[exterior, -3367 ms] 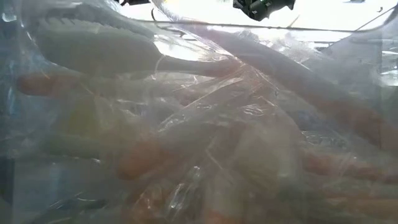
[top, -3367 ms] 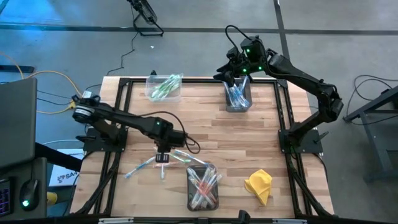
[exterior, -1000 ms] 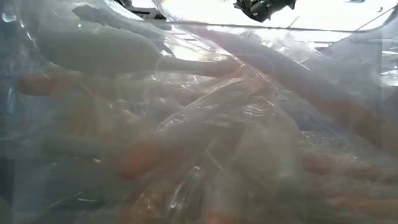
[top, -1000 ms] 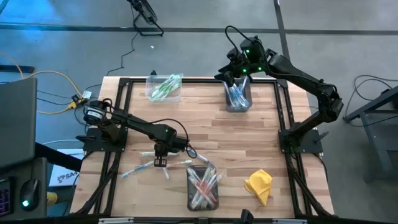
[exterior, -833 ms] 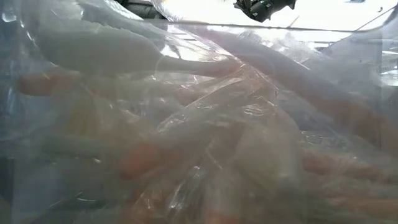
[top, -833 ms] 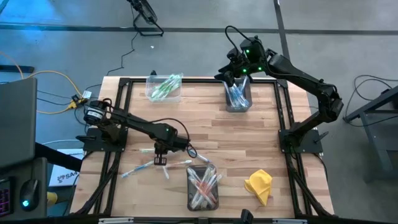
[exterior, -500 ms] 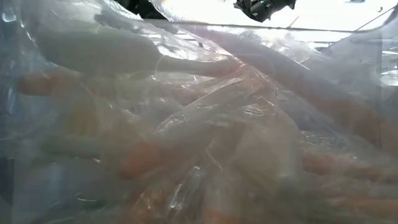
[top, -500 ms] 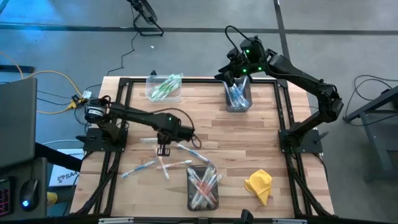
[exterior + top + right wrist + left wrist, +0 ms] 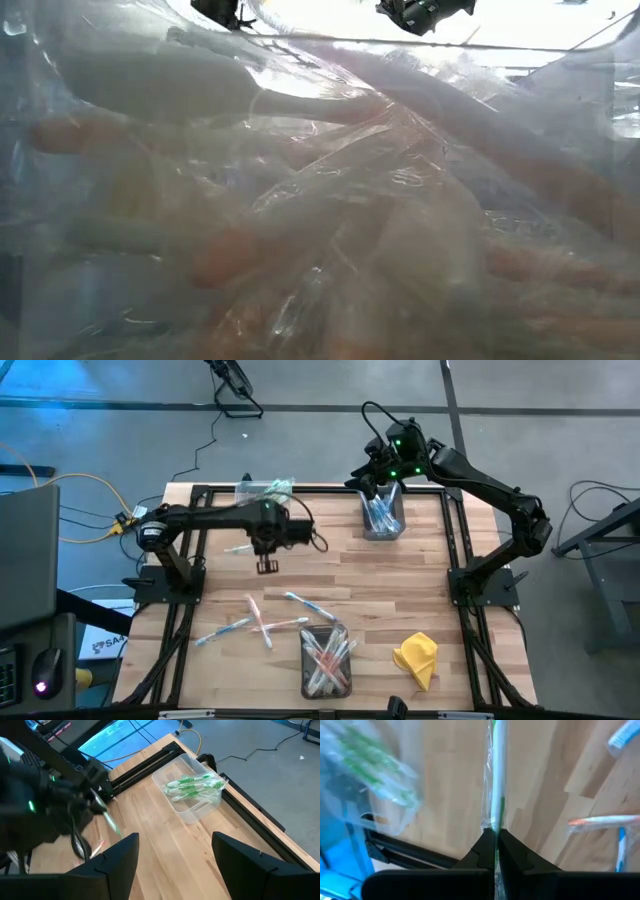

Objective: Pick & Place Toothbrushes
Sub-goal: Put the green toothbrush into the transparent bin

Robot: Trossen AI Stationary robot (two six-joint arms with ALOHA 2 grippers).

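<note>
The wooden table (image 9: 420, 585) carries three clear bins: one at 11 o'clock (image 9: 262, 502) with green brushes, one at 1 o'clock (image 9: 382, 515) with blue ones, one at 6 o'clock (image 9: 326, 660) with pink-red ones. Loose toothbrushes (image 9: 262, 622) lie scattered at 7 o'clock (some crossing each other). A yellow cloth (image 9: 417, 657) sits at 5 o'clock.

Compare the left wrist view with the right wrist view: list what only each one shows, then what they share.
Only the left wrist view: the left pincer shut on a wrapped green toothbrush, seen close up, plus loose toothbrushes lying on the table.

Only the right wrist view: the right pincer open and empty, the left arm farther off, and cables on the floor.

Both: the clear bin of green toothbrushes and the wooden table.
</note>
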